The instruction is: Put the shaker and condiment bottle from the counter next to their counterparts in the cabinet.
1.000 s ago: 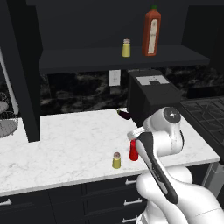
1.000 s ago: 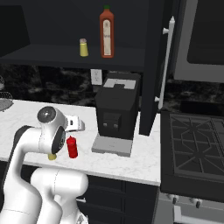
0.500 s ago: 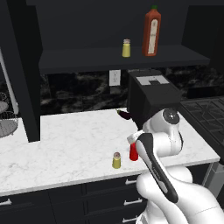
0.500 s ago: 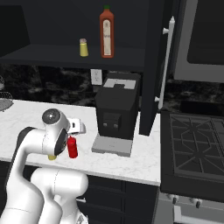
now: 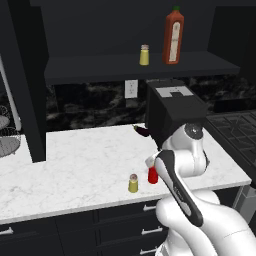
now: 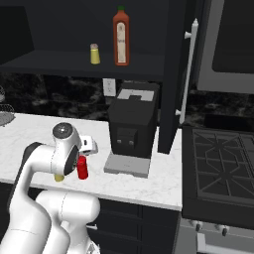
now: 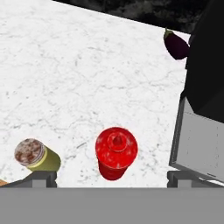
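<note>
Since a second ago our arm has dipped lower over the marble counter (image 5: 75, 165). Our gripper (image 7: 111, 177), fingers spread wide, hovers above the red condiment bottle (image 7: 116, 152); the yellow shaker (image 7: 36, 156) stands just beside it.

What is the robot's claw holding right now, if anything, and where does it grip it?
Nothing. The gripper is open above the red condiment bottle, its fingertips wide on either side and touching nothing. The shaker stands untouched beside the bottle.

Both base views flank the counter (image 5: 75, 160) (hand view looks down at a forward slant).
</note>
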Controlling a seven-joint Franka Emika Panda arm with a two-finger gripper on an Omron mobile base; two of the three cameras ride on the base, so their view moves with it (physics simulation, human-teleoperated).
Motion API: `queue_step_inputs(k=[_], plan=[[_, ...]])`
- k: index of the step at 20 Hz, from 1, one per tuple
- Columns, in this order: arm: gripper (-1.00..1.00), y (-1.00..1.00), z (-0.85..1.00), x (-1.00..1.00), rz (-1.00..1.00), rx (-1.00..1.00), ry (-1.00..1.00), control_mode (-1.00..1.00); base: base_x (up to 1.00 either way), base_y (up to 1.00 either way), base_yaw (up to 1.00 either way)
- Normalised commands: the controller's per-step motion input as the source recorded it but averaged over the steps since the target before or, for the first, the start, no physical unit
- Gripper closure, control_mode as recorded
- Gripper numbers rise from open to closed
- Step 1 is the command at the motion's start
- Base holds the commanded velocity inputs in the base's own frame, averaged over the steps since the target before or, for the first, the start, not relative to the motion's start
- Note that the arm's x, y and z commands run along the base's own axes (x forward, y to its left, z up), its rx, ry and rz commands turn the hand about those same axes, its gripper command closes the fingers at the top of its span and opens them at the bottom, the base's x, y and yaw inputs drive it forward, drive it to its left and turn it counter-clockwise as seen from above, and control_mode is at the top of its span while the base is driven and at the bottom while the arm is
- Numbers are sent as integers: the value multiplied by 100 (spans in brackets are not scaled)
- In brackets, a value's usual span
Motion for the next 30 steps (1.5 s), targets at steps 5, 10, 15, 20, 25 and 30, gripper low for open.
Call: queue_step_inputs(k=[5, 10, 15, 20, 25, 30], plan=[[-100, 0, -66, 2, 3, -1, 0, -100, 0, 0, 0], [-100, 0, -72, 0, 4, -4, 0, -100, 0, 0, 0], [-100, 0, -61, 0, 4, -4, 0, -100, 0, 0, 0], [-100, 0, -40, 0, 4, -2, -4, -100, 0, 0, 0], [-100, 0, -26, 0, 4, 0, -9, -100, 0, 0, 0], [-100, 0, -26, 2, 2, 0, -6, -100, 0, 0, 0]])
